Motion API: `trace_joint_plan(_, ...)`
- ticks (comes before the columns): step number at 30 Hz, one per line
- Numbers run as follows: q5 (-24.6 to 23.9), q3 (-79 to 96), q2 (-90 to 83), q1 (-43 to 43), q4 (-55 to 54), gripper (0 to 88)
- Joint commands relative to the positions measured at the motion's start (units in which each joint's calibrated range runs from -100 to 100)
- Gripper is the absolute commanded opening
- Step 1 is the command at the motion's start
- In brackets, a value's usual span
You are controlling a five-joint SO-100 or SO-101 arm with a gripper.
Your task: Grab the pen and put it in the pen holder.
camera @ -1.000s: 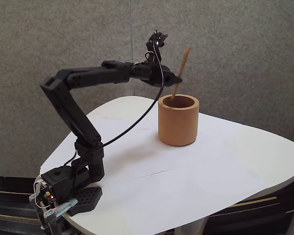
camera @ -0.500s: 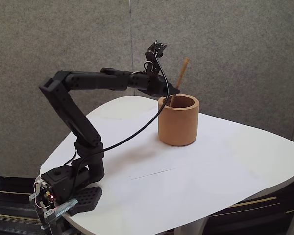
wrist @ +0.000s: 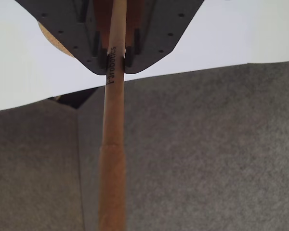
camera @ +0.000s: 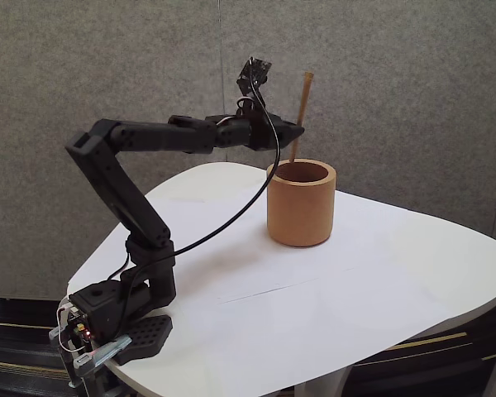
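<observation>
Change: since half a second ago the gripper has risen in the fixed view, and the pen, which leaned right with its lower end down at the cup's rim, now stands closer to upright with its top higher in the frame.
Table (camera: 372, 281): white, rounded top filling the lower half of the fixed view; in the wrist view it is the pale band across the top of the frame, above the grey wall.
Arm (camera: 116, 190): black, its base clamped at the table's lower left corner, the upper link stretched almost level toward frame centre; a black cable (camera: 231, 217) loops down from the wrist to the base.
Pen holder (camera: 301, 203): orange-tan cup standing upright on the table right of frame centre, its dark inside visible.
Gripper (camera: 296, 131): just above and slightly left of the cup's rim in the fixed view; in the wrist view (wrist: 116, 59) its two dark jaws press on the pen from either side, pinching it.
Pen (camera: 299, 116): thin orange-brown stick, nearly vertical, held low on its length; its top rises well above the jaws and its short lower end reaches down toward the cup's far rim. Whether that end is inside the cup I cannot tell. In the wrist view (wrist: 112, 159) it runs from the jaws to the bottom edge, with dark printed lettering at the pinch point.
</observation>
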Motion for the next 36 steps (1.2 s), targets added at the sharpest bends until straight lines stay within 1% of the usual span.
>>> trace_joint_plan(1, 0.23, 2.26, -1.74, 0.19, -2.8, 0.7)
trace_joint_plan(6, 0.28, 9.57, -1.65, -0.03, -13.05, 0.7)
trace_joint_plan(12, 0.28, 10.56, -1.65, -0.69, -15.34, 0.7)
trace_joint_plan(17, 0.28, 14.8, -1.65, -0.69, -24.49, 0.7)
trace_joint_plan(24, 0.28, 15.43, -1.41, -0.32, -23.98, 0.7)
trace_joint_plan(36, 0.28, 22.38, -1.33, -0.32, -23.98, 0.7)
